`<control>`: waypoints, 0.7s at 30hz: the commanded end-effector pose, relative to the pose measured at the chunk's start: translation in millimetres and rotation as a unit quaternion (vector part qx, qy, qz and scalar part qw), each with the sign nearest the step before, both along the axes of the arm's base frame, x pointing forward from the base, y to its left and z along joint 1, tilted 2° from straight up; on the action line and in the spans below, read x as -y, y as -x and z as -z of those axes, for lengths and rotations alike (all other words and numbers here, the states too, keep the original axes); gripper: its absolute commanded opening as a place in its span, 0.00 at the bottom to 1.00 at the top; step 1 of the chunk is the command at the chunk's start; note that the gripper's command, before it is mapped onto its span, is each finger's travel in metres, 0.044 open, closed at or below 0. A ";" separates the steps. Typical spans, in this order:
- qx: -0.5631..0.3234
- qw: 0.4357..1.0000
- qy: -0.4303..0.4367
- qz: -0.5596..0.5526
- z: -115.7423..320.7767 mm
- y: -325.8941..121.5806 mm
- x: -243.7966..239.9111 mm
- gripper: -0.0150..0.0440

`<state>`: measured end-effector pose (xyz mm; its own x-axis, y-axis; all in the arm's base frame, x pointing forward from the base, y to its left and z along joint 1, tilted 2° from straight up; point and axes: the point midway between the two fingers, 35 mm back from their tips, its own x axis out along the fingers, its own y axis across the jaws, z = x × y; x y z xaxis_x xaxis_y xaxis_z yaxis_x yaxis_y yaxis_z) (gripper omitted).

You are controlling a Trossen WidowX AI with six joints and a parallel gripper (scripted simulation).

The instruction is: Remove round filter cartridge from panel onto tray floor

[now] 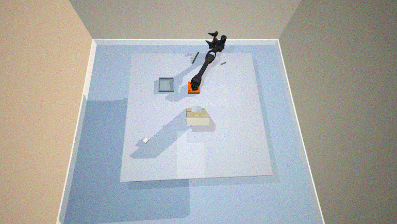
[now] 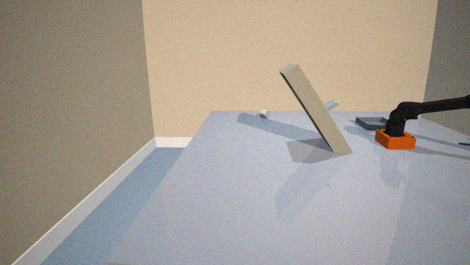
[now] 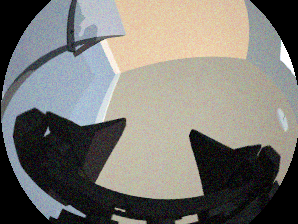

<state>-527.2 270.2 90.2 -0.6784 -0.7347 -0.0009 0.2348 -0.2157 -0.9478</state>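
Observation:
The service panel (image 1: 191,121) (image 2: 315,108) is a beige slab leaning on the table. A small pale piece (image 1: 197,114) shows on its face in the top view; the cartridge and its slots cannot be made out for certain. A pale blue piece (image 1: 196,108) (image 2: 331,104) stands out from the face. The square grey tray (image 1: 166,91) (image 2: 372,127) stands to the left of the arm's base in the top view, with nothing seen in it. My gripper (image 1: 207,37) (image 3: 158,127) is open and empty, far from panel and tray, beyond the table's back edge in the top view.
The arm's orange base (image 1: 194,91) (image 2: 401,143) stands between panel and gripper. A small white cylinder (image 1: 145,140) (image 2: 264,114) lies on the table beyond the panel. A long dark bar (image 1: 195,58) and a short dark bar (image 1: 222,63) lie near the table's back edge.

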 end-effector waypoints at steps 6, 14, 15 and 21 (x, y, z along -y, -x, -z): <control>0.033 0.994 0.032 0.100 -27.8 -36.7 -69.4 0.67; 0.072 0.956 0.094 0.270 -73.5 -122.5 -170.5 0.41; 0.075 0.948 0.103 0.291 -79.2 -135.2 -181.6 0.41; 0.089 0.892 0.156 0.415 -111.2 -220.2 -238.0 0.41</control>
